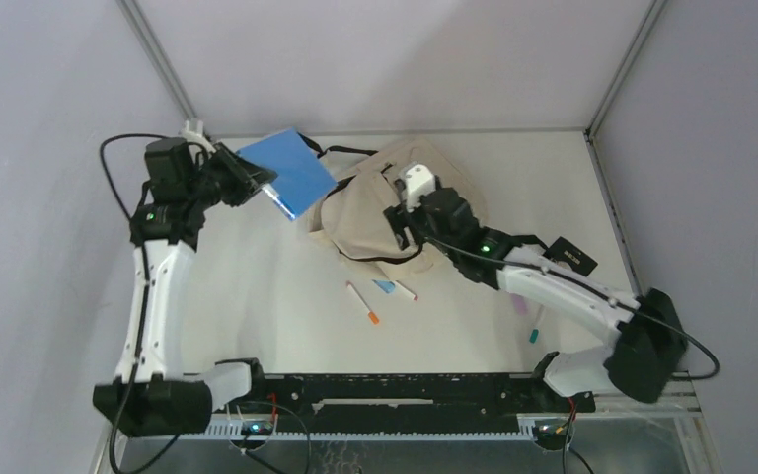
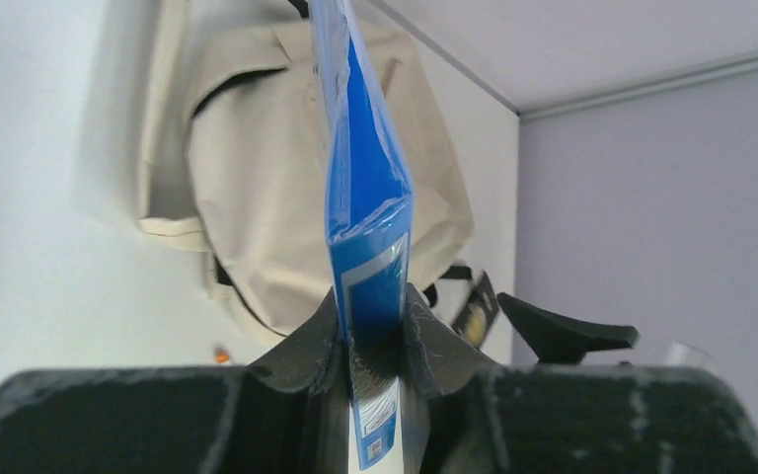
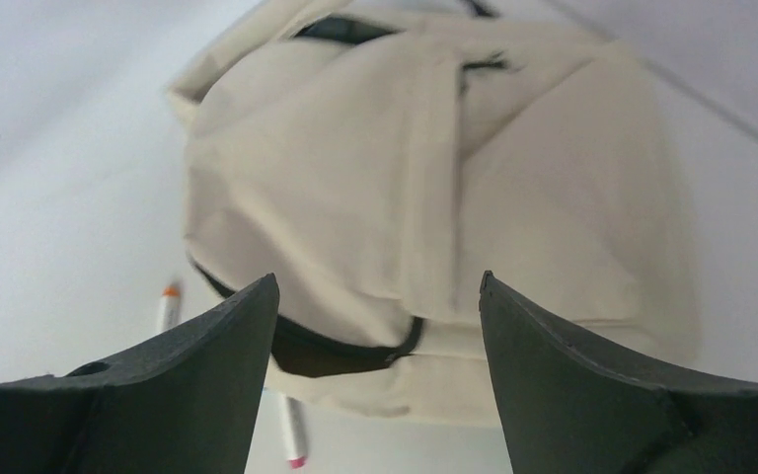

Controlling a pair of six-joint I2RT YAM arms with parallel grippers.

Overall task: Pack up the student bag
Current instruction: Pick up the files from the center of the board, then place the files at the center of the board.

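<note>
1. Pale lilac walls close in a white table [image 1: 257,296]. The student bag [image 1: 355,222] lies flat at its far middle, and loose pens [image 1: 363,303] are scattered just near of it.
2. The left gripper [image 1: 255,184] is at the far left, raised off the table. It is clamped on the edge of a blue notebook [image 1: 296,173]. In the left wrist view the cover [image 2: 365,188] stands pinched between both fingers, with the bag [image 2: 257,197] beyond it.
3. The right gripper [image 1: 405,222] hangs over the bag's middle with its jaws spread wide, grasping nothing. Cream fabric [image 3: 405,197] fills the gap between its fingers.
4. The bag looks soft, light and limp. It has sagged into folds, so it will probably collapse or drag rather than lift as one piece.
5. A dark zipper opening [image 3: 345,346] shows along its near edge, trimmed in black.
6. The best hold is probably the upper lip of that opening. A pinch of fabric or trim there should lift the mouth for the notebook.
7. A grip on the smooth middle panel would only bunch the cloth.
8. The black straps at the far side are another possible hold, but pulling them would likely shift the whole bag.
</note>
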